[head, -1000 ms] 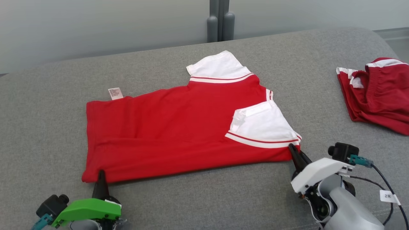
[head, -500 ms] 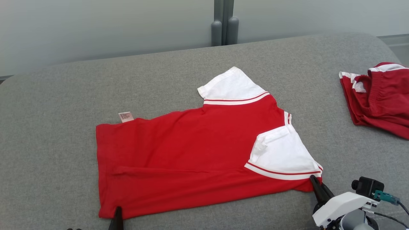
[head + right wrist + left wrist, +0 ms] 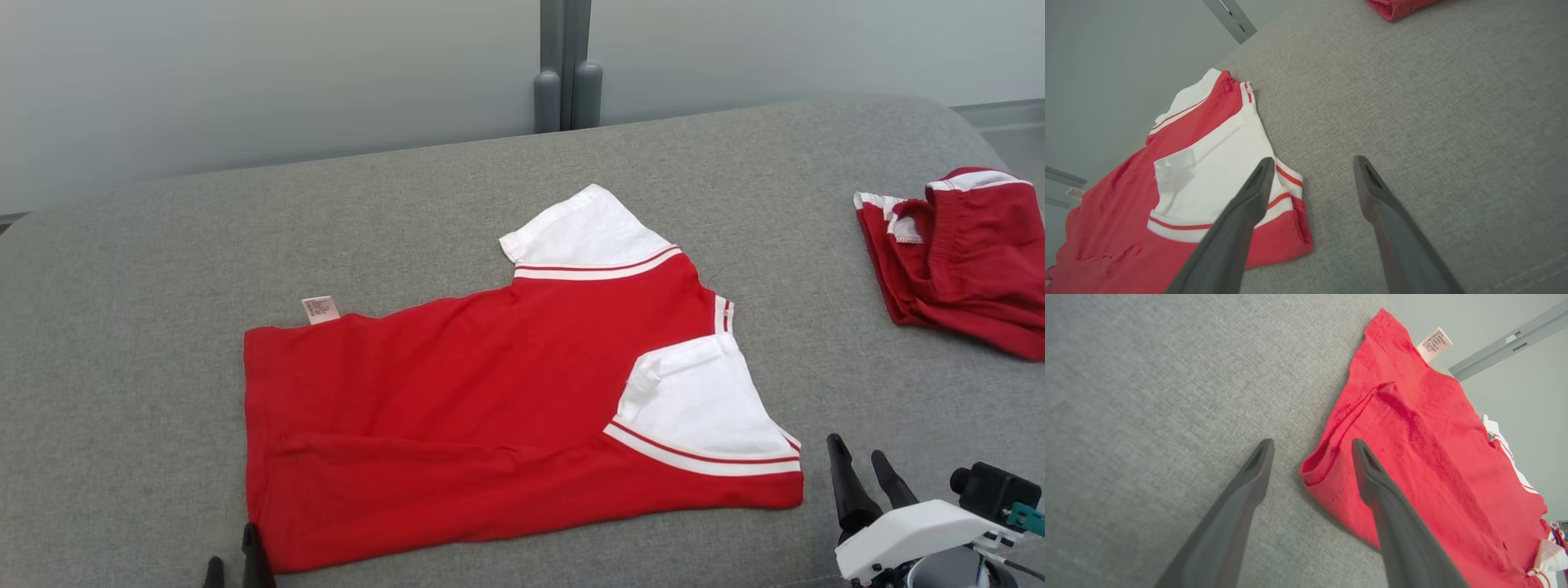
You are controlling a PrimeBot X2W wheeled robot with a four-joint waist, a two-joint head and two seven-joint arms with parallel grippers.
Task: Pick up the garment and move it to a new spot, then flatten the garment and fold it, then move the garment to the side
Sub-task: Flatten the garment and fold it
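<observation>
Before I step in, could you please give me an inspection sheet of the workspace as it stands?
Surface: grey fabric surface, no stains seen.
Job's things: red shirt lying flat, near white sleeve folded onto the body, far sleeve spread out; care label sticking out at the far left corner.
Clutter: second red garment bunched at the far right, apart from the shirt.
End effectors: left end effector open, at the shirt's near left corner; right end effector open, just off the near right corner. Both hold nothing.
Cables: teal plug at the right wrist camera; little of its lead shows.
Surroundings: pale wall and grey post behind.
</observation>
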